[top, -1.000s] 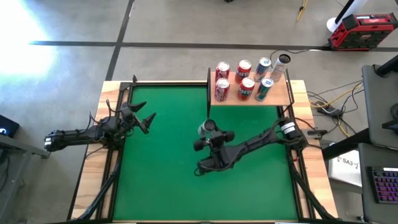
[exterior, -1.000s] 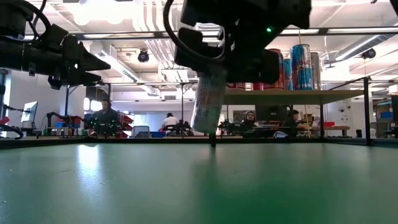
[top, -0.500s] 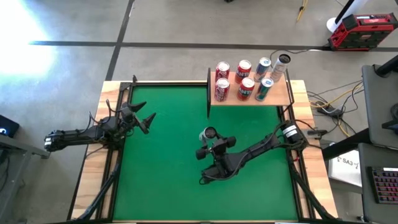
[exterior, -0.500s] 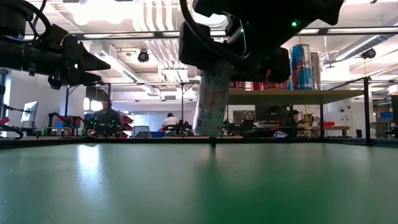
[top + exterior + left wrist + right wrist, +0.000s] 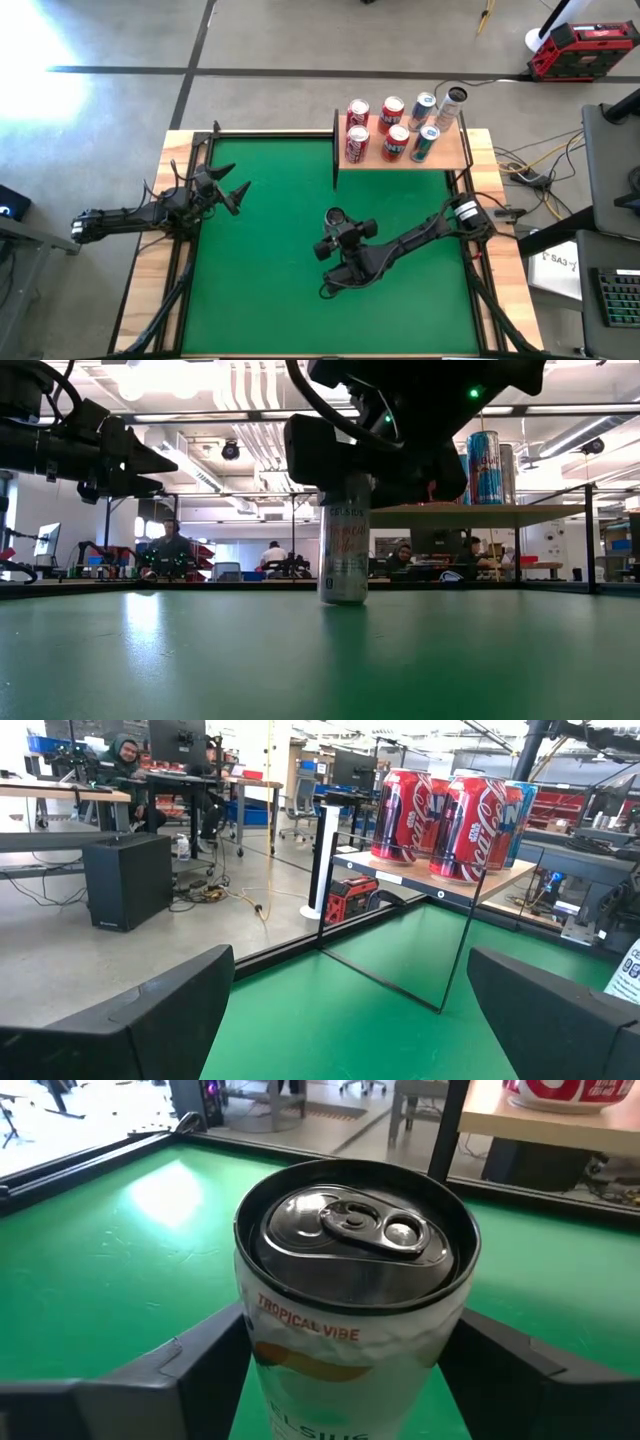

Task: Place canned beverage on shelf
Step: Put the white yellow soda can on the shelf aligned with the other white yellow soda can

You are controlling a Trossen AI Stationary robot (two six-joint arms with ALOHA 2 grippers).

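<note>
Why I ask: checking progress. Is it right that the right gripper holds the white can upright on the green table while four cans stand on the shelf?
Not four: the high view shows seven cans on the shelf. The right gripper does hold the white can upright on the green table.

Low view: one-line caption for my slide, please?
Right gripper holds a white can upright on the green table; blue can on shelf behind.

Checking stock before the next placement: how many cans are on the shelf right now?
7 on the shelf: red cans at the back, red cans in front, a blue can behind another. The eighth can stands on the table.
</note>
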